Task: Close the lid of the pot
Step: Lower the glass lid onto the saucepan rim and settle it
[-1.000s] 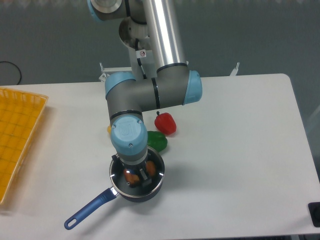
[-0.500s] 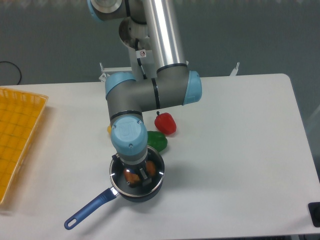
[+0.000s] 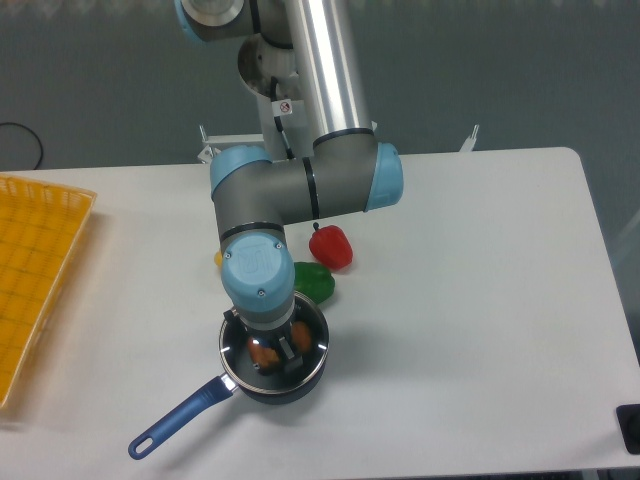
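Directly over the pot (image 3: 272, 378), the gripper (image 3: 277, 355) points down at the lid (image 3: 312, 343), which sits on the pot's rim; whether its fingers grip the knob I cannot tell. Orange items show through the glass. Beside the pot lie a green pepper (image 3: 318, 281) and a red pepper (image 3: 331, 246).

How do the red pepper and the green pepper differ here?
Colour: the red pepper is glossy red, the green pepper dark green. Position: the red pepper lies farther from the pot; the green pepper sits just behind its rim. Visibility: the red pepper shows nearly whole, the green pepper is partly hidden by the arm's wrist. Both rest on the white table.
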Robot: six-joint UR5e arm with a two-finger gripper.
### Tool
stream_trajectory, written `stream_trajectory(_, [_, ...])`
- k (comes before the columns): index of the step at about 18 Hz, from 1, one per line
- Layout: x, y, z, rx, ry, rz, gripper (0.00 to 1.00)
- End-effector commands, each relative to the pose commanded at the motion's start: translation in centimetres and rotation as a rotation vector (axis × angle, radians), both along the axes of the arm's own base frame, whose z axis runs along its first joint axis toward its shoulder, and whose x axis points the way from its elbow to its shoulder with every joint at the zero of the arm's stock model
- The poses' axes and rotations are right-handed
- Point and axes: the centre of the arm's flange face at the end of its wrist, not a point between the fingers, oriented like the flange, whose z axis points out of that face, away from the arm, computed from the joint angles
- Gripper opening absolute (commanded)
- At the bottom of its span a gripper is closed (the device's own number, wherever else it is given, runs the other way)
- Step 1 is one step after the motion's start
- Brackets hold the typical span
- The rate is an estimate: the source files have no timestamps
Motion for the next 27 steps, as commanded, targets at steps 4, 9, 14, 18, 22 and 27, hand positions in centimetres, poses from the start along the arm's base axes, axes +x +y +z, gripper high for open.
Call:
stream_trajectory(4, [0.1,0.0,-0.1,-0.001,-0.001,-0.002,0.6])
stream_trajectory(9, [0.2,-0.1,-0.3,-0.004,-0.003,-0.002,0.62])
stream_trajectory(14, [0.4,0.1,-0.4,-0.003,-0.004,-0.006,0.71])
stream_trajectory(18, [0.5,0.0,-0.5,-0.005,-0.006,-0.006,0.83])
stream_trajectory(22, [0.7,0.0,0.1,0.004,0.0,-0.014,1.0])
stream_trajectory(27, [0.7,-0.2,2.8,0.053,0.042,-0.018,1.0])
